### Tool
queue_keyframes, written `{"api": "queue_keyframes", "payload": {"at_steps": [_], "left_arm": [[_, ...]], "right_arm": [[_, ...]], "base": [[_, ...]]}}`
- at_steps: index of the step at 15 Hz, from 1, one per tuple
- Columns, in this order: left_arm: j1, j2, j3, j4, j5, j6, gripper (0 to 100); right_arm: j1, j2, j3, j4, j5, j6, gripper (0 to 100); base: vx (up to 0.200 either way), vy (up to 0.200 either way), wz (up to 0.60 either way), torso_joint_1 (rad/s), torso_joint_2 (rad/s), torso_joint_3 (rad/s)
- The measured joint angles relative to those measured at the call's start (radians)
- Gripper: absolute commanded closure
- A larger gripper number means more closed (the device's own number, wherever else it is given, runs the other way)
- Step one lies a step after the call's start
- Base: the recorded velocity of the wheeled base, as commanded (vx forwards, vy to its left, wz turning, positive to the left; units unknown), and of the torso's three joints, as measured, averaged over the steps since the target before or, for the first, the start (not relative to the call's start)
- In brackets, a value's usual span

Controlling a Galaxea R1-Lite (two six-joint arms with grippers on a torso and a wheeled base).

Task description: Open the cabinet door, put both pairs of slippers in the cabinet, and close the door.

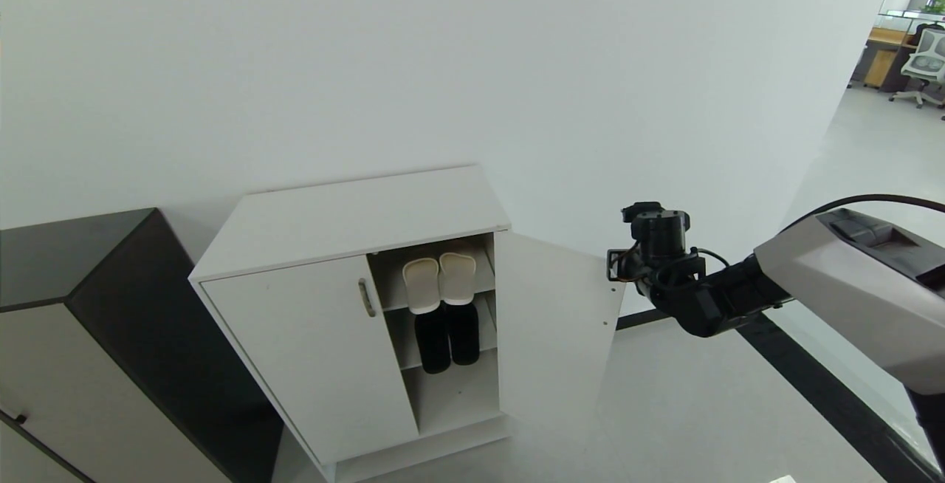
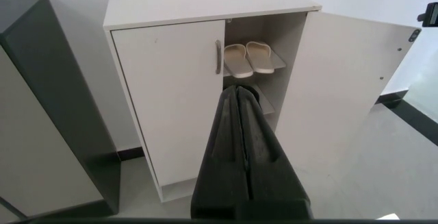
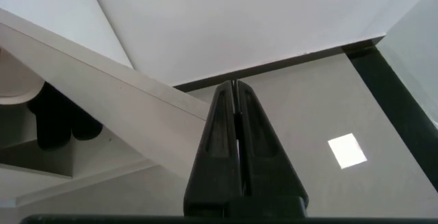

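White wall (image 1: 443, 62) behind; right gripper (image 1: 615, 265), fingers pressed together, sits just beside the white wooden cabinet (image 1: 332, 217)'s open door (image 1: 554, 320); cream slippers (image 1: 439, 280) above black slippers (image 1: 447, 339), shelved beyond; left gripper (image 2: 237, 90) likewise pinched closed.

Head view: high up, facing forward and down at the cabinet (image 1: 347, 217) from well back. The whole cabinet sits left of centre, its open door (image 1: 554, 320) to the right, the wall (image 1: 443, 62) behind.
Left wrist view: lower and nearer, looking along the left end effector (image 2: 237, 90) at the cabinet front, with the floor (image 2: 383, 176) below.
Right wrist view: nearest, just beside the door, looking along the right end effector (image 3: 235, 87) toward the floor and the wall's base.
Head and left wrist share: cabinet front, open door, pale slippers (image 1: 441, 283) on the top shelf.
Head and right wrist share: the door and the black slippers (image 1: 447, 339) below the pale pair.
Left wrist also catches: the right end effector at the door's outer edge.
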Motion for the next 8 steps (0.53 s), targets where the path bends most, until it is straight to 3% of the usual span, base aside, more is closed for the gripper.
{"api": "queue_keyframes", "payload": {"at_steps": [8], "left_arm": [[0.000,0.000,0.000,0.000,0.000,0.000,100]], "right_arm": [[-0.011,0.028,-0.011,0.001,0.000,0.001,100]], "base": [[0.000,0.000,0.00,0.000,0.00,0.000]]}}
